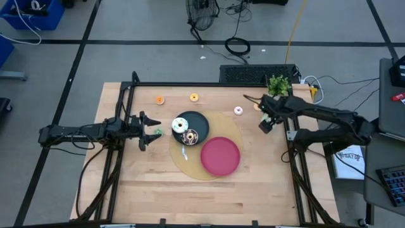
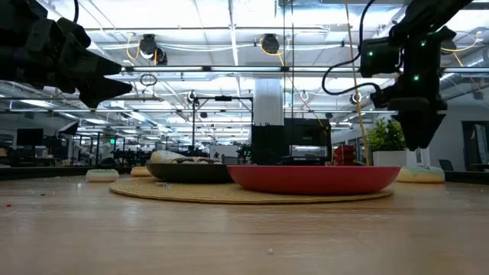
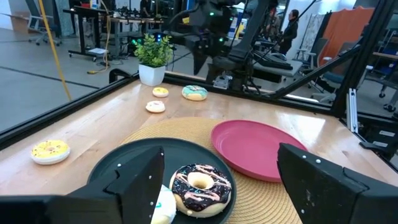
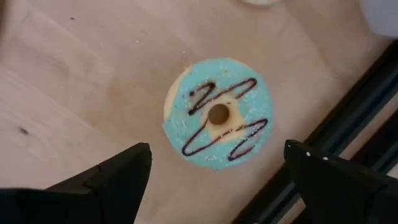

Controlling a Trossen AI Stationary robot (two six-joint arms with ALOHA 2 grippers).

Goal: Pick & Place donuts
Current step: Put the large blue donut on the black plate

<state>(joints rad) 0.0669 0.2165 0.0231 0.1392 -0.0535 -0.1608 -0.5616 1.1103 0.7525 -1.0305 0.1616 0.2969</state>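
My table carries a mat with a red plate and a black plate already holding donuts. My right gripper, fingers wide apart and empty, hangs over the teal donut by the frame to straddle it. My left gripper waits open beside the black plate.
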